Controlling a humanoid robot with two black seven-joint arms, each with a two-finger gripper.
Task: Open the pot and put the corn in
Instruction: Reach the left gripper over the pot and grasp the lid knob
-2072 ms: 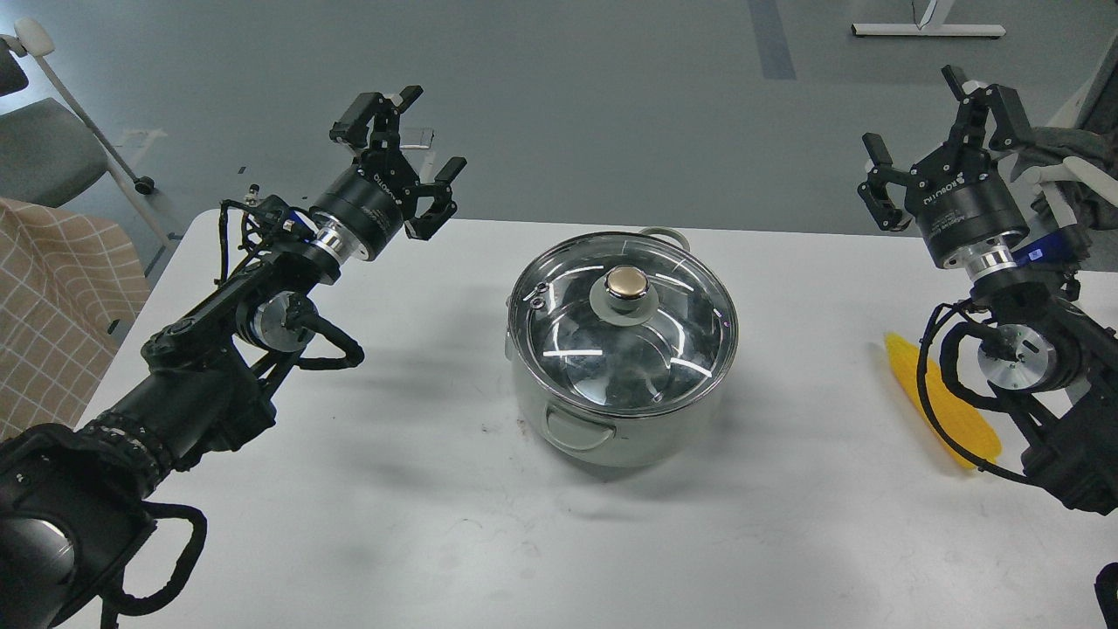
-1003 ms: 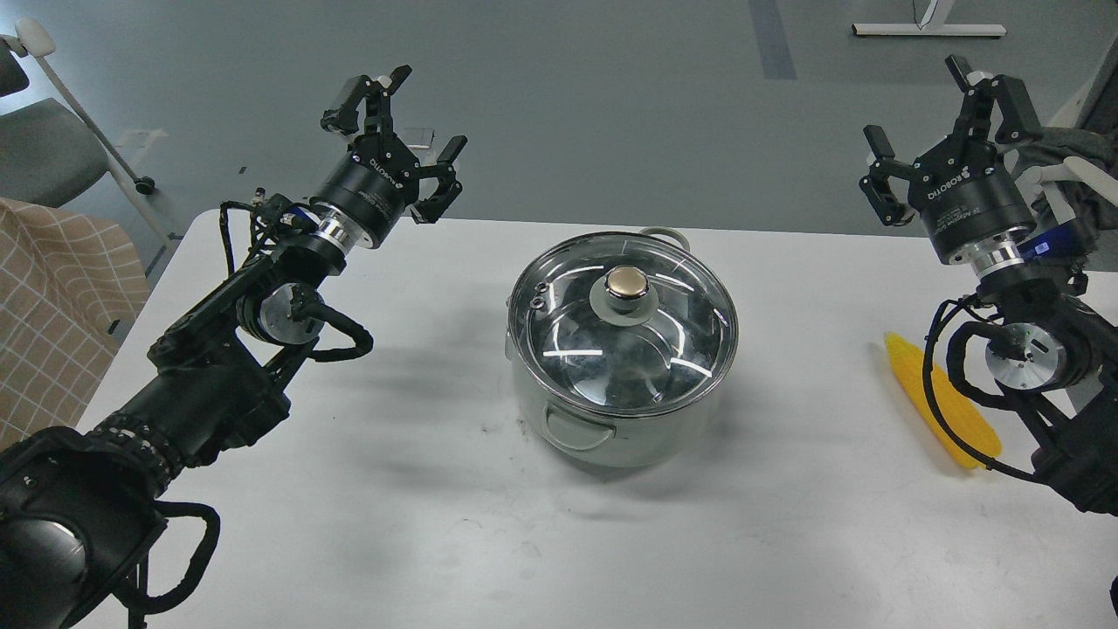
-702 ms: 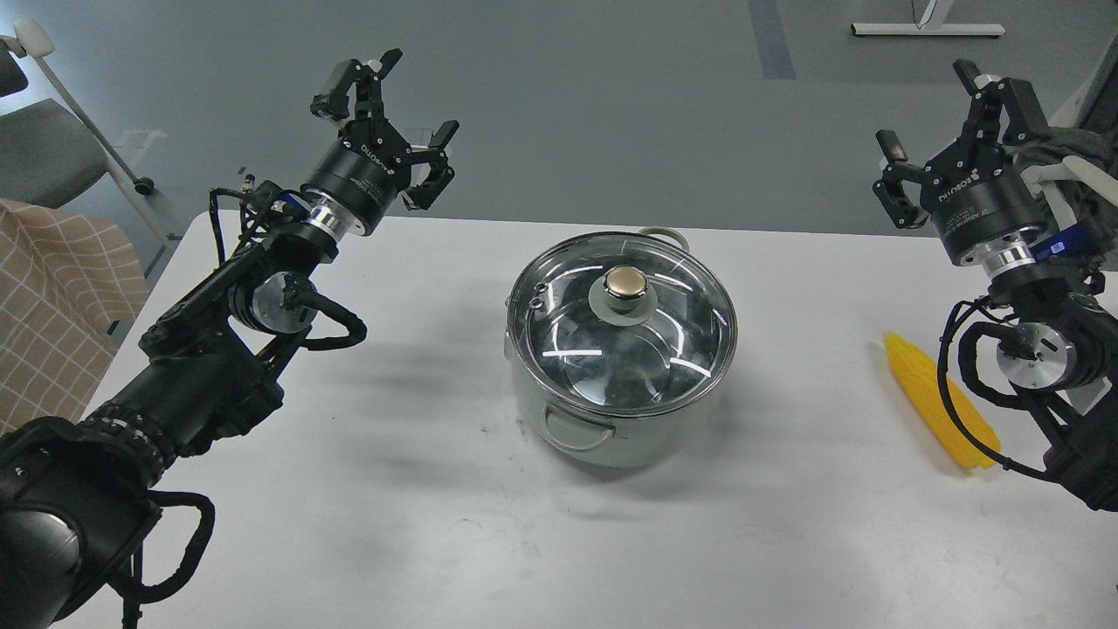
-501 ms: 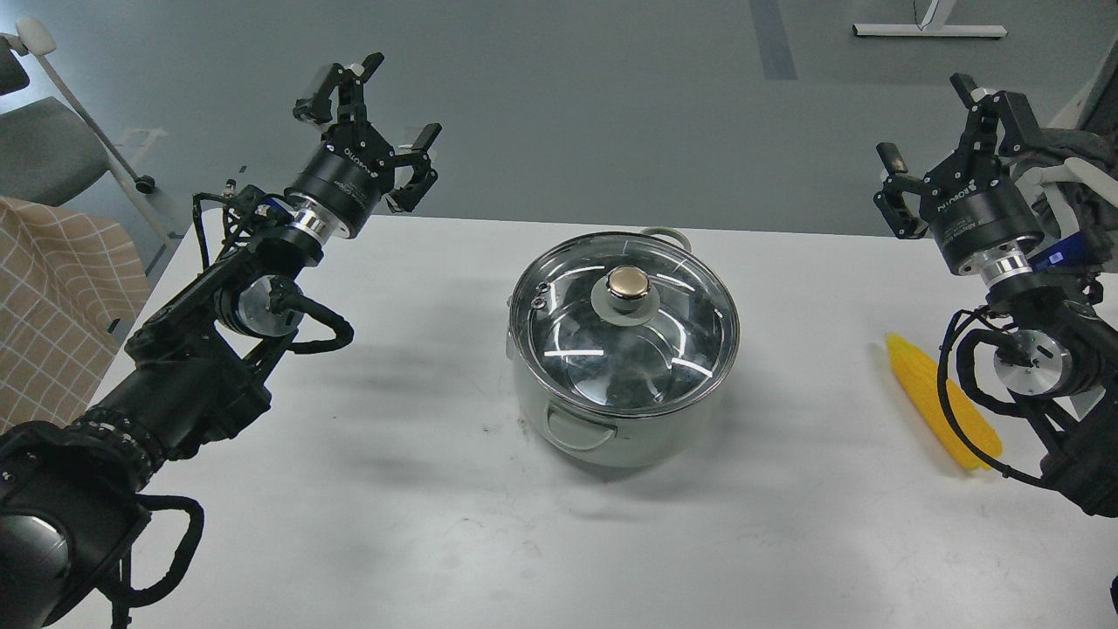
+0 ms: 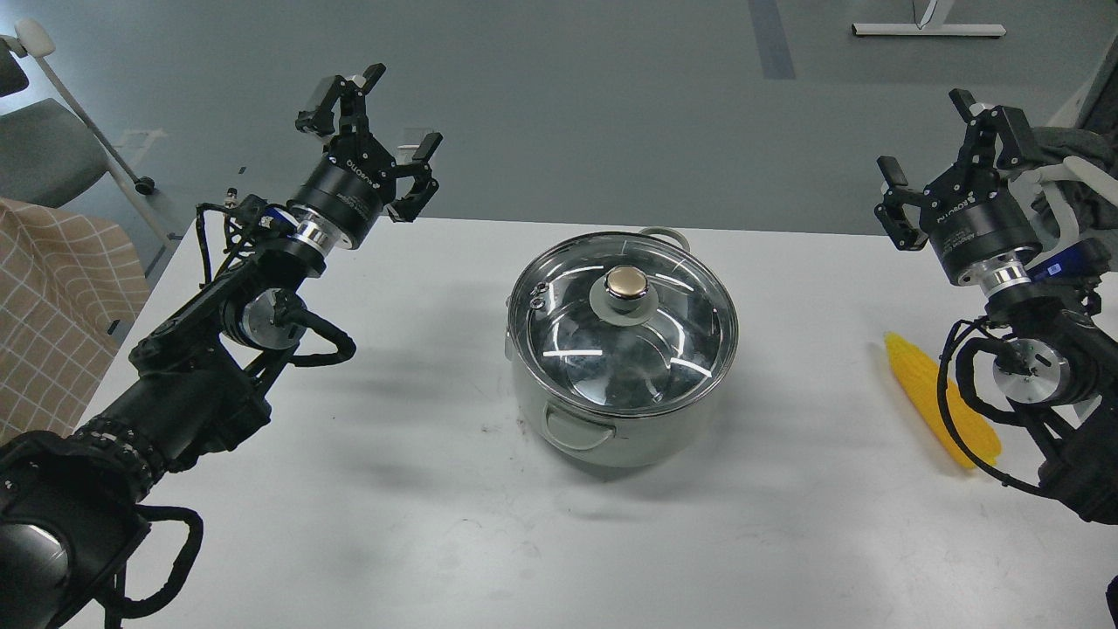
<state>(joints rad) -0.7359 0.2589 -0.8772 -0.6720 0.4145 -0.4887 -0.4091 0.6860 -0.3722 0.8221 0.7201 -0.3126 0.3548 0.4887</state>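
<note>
The pale-green pot (image 5: 611, 432) stands in the middle of the white table (image 5: 437, 524), its glass lid (image 5: 672, 349) on, with the gold knob (image 5: 626, 281) at the centre. The yellow corn (image 5: 928, 393) lies on the table at the right, partly hidden behind my right arm's cable. My left gripper (image 5: 377, 115) is open and empty, raised above the table's far left edge, well left of the pot. My right gripper (image 5: 948, 148) is open and empty, raised above the far right edge, beyond the corn.
A grey chair (image 5: 44, 148) and a checked tan cloth (image 5: 52, 297) are off the table's left side. A white frame foot (image 5: 928, 30) stands on the grey floor at the far right.
</note>
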